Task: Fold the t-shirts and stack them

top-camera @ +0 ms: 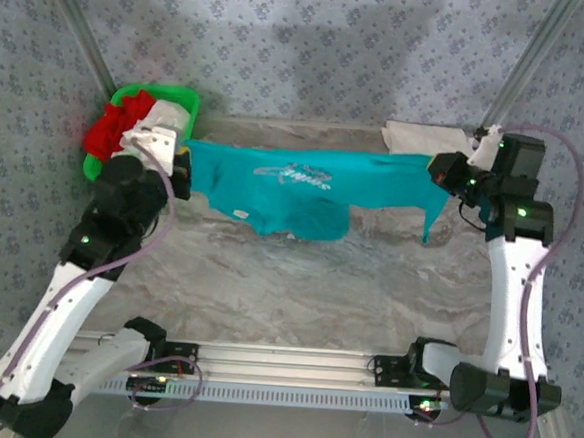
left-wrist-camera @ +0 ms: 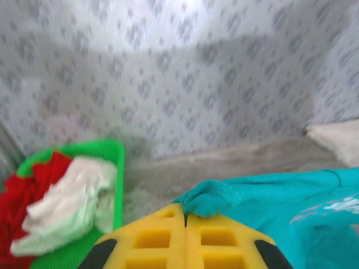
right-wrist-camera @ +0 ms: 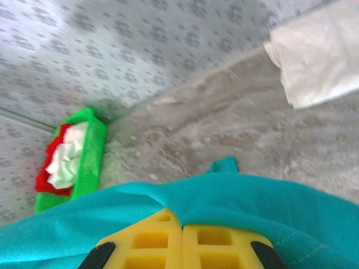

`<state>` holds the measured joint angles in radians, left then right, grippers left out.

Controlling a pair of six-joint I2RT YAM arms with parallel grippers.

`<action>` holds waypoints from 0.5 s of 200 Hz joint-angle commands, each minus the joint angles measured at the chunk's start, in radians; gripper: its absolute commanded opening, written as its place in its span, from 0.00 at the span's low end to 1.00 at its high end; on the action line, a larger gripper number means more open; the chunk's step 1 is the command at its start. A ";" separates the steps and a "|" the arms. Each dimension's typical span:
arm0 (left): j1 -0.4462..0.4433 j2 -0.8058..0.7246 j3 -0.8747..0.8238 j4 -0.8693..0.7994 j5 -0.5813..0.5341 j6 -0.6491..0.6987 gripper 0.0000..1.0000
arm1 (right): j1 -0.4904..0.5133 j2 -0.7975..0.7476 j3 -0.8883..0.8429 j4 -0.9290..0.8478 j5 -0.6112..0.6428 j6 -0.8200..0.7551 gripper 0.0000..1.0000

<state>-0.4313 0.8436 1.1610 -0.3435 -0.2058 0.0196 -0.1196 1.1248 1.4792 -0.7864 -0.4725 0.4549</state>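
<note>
- Shirt position first: where is it and how does it lie?
- The teal t-shirt [top-camera: 294,184] is stretched out over the far part of the marbled table [top-camera: 317,291]. Its long axis runs left to right, roughly parallel to the far edge. The silver-white print [top-camera: 300,174] faces up near the middle.
- Which end is the collar?
- I cannot tell. The lower edge sags in loose folds toward the near side, and a strip of cloth dangles at the right end.
- What holds it?
- Both arms. The left gripper [left-wrist-camera: 185,216] has its yellow fingers pressed together on a bunched corner at the shirt's left end. The right gripper [right-wrist-camera: 182,224] is likewise clamped on the right end, with teal cloth draped over its fingers.
- And around it?
- Just beyond the left end, a green basket [top-camera: 185,96] sits in the far left corner against the patterned wall. It holds a crumpled red t-shirt [top-camera: 113,131] and a white t-shirt [top-camera: 164,118]. At the far right, behind the right gripper, a folded white cloth [top-camera: 423,138] lies flat on the table, apart from the teal one
</note>
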 commanded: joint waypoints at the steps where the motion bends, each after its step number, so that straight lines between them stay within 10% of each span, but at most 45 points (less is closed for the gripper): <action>1: 0.009 -0.041 0.111 -0.047 0.072 0.049 0.00 | -0.005 -0.050 0.032 -0.088 -0.036 0.025 0.00; 51: 0.009 -0.157 0.246 -0.191 0.136 0.043 0.00 | 0.009 -0.252 0.054 -0.179 -0.055 0.073 0.00; 100: 0.010 0.034 0.534 -0.382 0.165 0.097 0.00 | 0.011 -0.265 0.008 -0.123 -0.085 0.205 0.00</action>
<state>-0.4309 0.7555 1.5986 -0.6415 -0.0330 0.0570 -0.1127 0.8146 1.5043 -0.9260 -0.5697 0.5755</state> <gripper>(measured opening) 0.050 0.066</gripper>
